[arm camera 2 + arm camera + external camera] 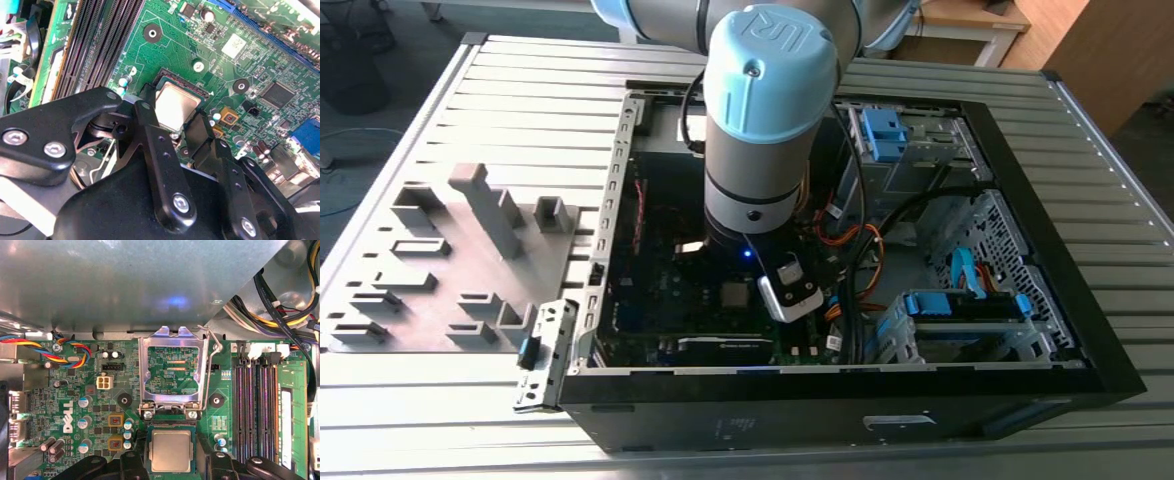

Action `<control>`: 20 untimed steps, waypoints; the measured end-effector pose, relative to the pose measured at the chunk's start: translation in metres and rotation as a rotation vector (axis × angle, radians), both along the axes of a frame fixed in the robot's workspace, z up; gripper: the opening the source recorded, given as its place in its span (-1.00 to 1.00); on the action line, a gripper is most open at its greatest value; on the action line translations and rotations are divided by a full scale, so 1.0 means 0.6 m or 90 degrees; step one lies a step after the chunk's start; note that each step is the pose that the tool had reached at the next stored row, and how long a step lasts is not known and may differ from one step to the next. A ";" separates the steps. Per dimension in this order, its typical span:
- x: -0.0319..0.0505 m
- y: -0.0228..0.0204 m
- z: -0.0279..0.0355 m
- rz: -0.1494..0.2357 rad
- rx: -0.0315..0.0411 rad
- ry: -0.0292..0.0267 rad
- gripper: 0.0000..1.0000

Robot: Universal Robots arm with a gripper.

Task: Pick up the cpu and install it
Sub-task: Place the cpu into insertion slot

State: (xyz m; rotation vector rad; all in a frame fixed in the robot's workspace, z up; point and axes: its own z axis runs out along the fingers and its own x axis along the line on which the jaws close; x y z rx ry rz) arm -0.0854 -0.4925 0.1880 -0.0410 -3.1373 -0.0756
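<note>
Ext high; 2 wrist near cpu [171, 450]

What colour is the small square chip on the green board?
The cpu has a dull silvery-grey metal top, seen best in the first wrist view.

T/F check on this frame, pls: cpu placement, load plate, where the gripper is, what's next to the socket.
1. The cpu lies flat in the socket on the motherboard. True.
2. The load plate is closed over the cpu. False: it is swung open and stands beside the socket, so the cpu's metal top is bare.
3. The gripper hangs over the grey tray. False: it is inside the PC case, right above the cpu.
4. The gripper's fingers stand one on each side of the cpu, spread apart. True.
5. Memory slots run along one side of the socket. True.
</note>
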 end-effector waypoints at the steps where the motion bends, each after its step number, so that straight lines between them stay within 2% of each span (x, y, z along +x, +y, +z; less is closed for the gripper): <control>1: 0.000 0.0000 0.000 0.000 0.0000 0.0000 -0.06; 4: 0.000 0.0001 -0.001 0.000 0.0004 -0.0001 -0.04; 5: 0.000 0.0001 -0.001 0.000 0.0003 -0.0001 0.08; 20: 0.003 0.0000 -0.001 0.000 0.0001 0.0000 0.08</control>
